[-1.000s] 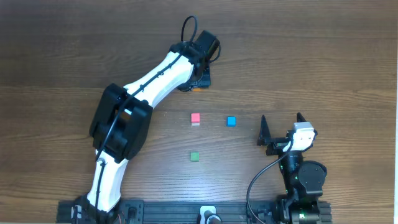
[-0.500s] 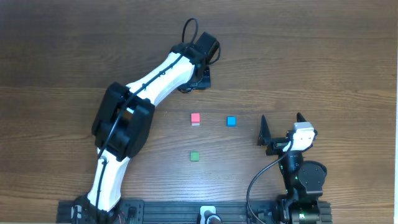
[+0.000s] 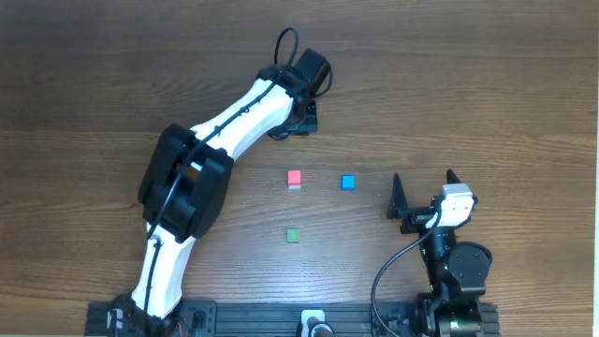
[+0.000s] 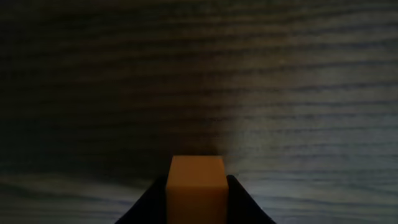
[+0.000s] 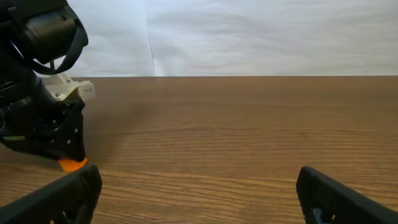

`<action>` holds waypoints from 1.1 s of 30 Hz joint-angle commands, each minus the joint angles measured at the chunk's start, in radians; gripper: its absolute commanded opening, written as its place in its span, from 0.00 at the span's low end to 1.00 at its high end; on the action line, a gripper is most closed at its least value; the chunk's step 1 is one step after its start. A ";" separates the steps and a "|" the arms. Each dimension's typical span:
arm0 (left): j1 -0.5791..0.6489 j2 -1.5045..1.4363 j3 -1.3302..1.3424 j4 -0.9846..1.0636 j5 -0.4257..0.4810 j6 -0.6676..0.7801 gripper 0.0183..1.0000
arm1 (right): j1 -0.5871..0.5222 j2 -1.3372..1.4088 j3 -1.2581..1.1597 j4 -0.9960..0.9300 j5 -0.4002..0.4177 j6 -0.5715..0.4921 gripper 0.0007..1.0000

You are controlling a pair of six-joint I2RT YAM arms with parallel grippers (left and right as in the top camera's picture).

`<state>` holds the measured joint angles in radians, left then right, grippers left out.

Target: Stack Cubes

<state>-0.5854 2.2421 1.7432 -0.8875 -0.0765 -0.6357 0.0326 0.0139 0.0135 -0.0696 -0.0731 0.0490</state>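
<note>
Dark brown wood-grain table (image 3: 487, 75), seen from above. Both arms are based at the near edge.

Left arm: the white-shelled arm reaches far up the table and towards the middle. Left gripper (image 3: 301, 120) sits low over the far part of the table, beyond the loose cubes. Its wrist view shows the two dark fingers (image 4: 238, 194) pressed against opposite sides of a small orange cube (image 4: 196, 183), one flat face towards the camera, with table grain beyond. The right wrist view catches the same cube as an orange corner under the dark gripper body, right at the table surface. I cannot tell whether it touches the wood or hangs just above it.

Right arm: the black arm is folded close to its base. Right gripper (image 3: 423, 178) is spread wide and holds nothing, its two fingertips well apart with bare wood between them. It is to the right of the loose cubes and clear of them all.

Loose cubes near the table's centre, the blue and green each alone and flat on the wood:
- small pink cube (image 3: 294, 177), nearest the left gripper but well apart from it
- small blue cube (image 3: 348, 182), level with the pink one, to its right, with a gap between them
- small green cube (image 3: 293, 235), closer to the arm bases, roughly in line with the pink cube

The pink cube lies on a whitish-grey cube.
</note>
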 commanded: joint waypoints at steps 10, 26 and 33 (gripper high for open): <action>-0.093 -0.338 -0.133 -0.116 -0.026 -0.107 0.02 | -0.002 -0.008 -0.008 0.001 -0.005 -0.002 0.99; -0.192 -0.406 -0.335 -0.081 -0.064 -0.211 0.02 | -0.002 -0.008 -0.008 0.001 -0.005 -0.002 0.99; -0.192 -0.404 -0.337 -0.077 -0.065 -0.211 0.02 | -0.002 -0.008 -0.008 0.002 -0.005 -0.002 0.99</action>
<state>-0.7780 1.8503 1.4136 -0.9718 -0.1242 -0.8322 0.0326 0.0139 0.0135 -0.0700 -0.0734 0.0483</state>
